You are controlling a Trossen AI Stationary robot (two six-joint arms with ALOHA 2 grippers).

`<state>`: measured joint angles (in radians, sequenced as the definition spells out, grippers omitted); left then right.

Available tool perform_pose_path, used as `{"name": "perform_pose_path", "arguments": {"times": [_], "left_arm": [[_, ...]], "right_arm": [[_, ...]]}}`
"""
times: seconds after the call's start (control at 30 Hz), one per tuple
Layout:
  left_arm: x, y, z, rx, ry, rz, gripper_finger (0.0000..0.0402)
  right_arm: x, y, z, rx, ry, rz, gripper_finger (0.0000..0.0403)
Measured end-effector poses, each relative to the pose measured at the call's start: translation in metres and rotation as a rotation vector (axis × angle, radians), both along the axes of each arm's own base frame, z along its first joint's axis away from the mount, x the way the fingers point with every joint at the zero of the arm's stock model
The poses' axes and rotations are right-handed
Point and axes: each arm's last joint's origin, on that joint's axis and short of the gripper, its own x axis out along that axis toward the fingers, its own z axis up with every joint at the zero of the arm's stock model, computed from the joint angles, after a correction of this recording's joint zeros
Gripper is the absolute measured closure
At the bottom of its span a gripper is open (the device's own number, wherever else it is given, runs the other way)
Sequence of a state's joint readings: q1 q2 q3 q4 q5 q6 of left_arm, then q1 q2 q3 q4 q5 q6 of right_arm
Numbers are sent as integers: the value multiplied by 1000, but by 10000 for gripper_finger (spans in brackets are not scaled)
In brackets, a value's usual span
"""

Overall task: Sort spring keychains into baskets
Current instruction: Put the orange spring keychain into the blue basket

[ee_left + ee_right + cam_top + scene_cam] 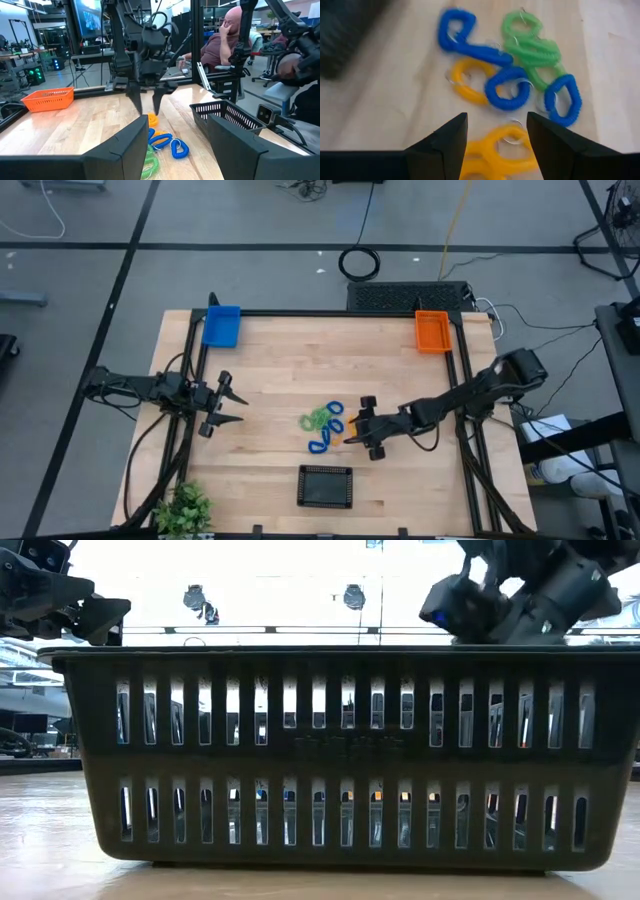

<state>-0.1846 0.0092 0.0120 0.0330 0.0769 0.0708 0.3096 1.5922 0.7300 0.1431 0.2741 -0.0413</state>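
Three baskets on the table [270,370]: blue basket [221,326] at eleven o'clock, orange basket [432,331] at one o'clock, black basket [326,486] at six. The spring keychains [325,427] sit bunched near the middle, blue, green and yellow coils touching. The right end effector [357,425] hovers just beside the pile at its three o'clock side, fingers spread, nothing held, a yellow keychain [501,150] between its fingertips. The left end effector [232,403] waits at nine o'clock, fingers apart, empty.

Bare table [270,360] around keychain pile [325,427]
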Motion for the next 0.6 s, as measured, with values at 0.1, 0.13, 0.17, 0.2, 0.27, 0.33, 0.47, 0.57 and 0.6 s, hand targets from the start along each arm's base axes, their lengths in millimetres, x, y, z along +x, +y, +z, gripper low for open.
{"name": "perform_pose_path", "arguments": {"times": [0.1, 0.13, 0.17, 0.2, 0.27, 0.33, 0.47, 0.57, 0.6], "left_arm": [[0, 0, 0, 0, 0, 0, 190], [0, 0, 0, 0, 0, 0, 190], [0, 0, 0, 0, 0, 0, 190], [0, 0, 0, 0, 0, 0, 190], [0, 0, 0, 0, 0, 0, 190], [0, 0, 0, 0, 0, 0, 190], [0, 0, 0, 0, 0, 0, 190], [0, 0, 0, 0, -1, 0, 190], [0, 0, 0, 0, -1, 0, 190]], "right_arm": [[1, 0, -9, -27, 29, -9, 211], [1, -1, -11, -27, 34, -10, 211], [2, -1, -12, -27, 38, -12, 211], [2, 0, -14, -25, 43, -14, 211], [2, 0, -16, -13, 50, -24, 211], [2, 0, -16, -1, 52, -36, 211], [2, 0, -16, 28, 49, -65, 214], [1, -1, -16, 46, 52, -85, 224], [0, -1, -16, 48, 60, -90, 229]]}}
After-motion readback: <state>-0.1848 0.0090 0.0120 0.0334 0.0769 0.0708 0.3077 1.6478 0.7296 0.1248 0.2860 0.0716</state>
